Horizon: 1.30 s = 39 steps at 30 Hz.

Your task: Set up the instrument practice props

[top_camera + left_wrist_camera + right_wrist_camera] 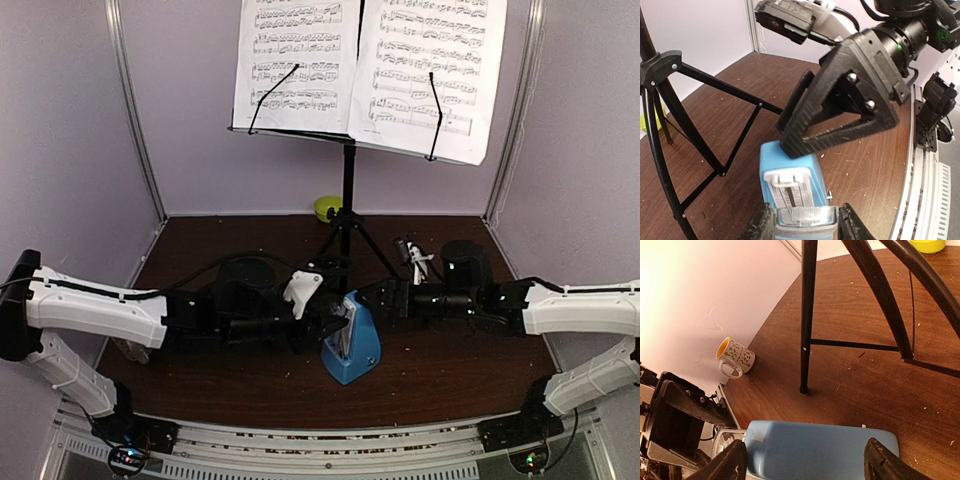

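We see pale lilac walls closing in a dark, crumb-flecked wood-grain table at the centre of the overhead frame; silver corner posts rise at upper left and right, and a perforated metal rail lines the bottom edge under soft, even light.

No text reads clearly. The sheet-music pages show only staves of notes — print on the black camera housing is blurred.

The metronome is smooth blue plastic — the table, dark wood-grain.
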Motion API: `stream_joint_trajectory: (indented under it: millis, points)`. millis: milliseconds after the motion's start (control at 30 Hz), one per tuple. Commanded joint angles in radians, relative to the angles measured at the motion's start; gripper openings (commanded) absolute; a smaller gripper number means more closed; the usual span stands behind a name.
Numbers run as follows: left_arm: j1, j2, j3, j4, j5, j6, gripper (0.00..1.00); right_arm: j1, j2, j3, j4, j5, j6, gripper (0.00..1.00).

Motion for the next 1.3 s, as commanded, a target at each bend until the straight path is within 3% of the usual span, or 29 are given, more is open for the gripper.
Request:
stream_joint_trajectory:
  millis: [0,200,367,600,767,967,1267]
  points:
    - [-0.02,-0.043,-0.032,-0.063,0.0,0.019,0.03,-0.016,0.049,-0.059,-0.212,0.102,-0.052,0.8]
    - [-0.02,-0.083,-0.058,-0.068,-0.024,-0.016,0.0,-0.019,0.032,-0.047,-0.227,0.092,-0.069,0.79]
    - [-0.014,-0.222,-0.082,-0.167,-0.104,-0.097,0.0,-0.019,-0.008,-0.011,-0.236,0.067,-0.091,0.81]
    - [0.07,-0.47,-0.1,-0.527,-0.184,-0.283,0.0,-0.019,-0.029,0.057,-0.241,0.036,-0.108,0.85]
    - [0.212,-0.56,-0.043,-0.852,-0.202,-0.44,0.0,-0.017,-0.028,0.1,-0.24,0.01,-0.107,0.86]
    - [0.428,-0.473,0.089,-1.041,-0.137,-0.472,0.0,-0.015,-0.032,0.136,-0.233,-0.01,-0.114,0.89]
    - [0.631,-0.061,0.353,-1.094,0.016,-0.353,0.0,-0.016,-0.045,0.138,-0.248,-0.001,-0.105,0.9]
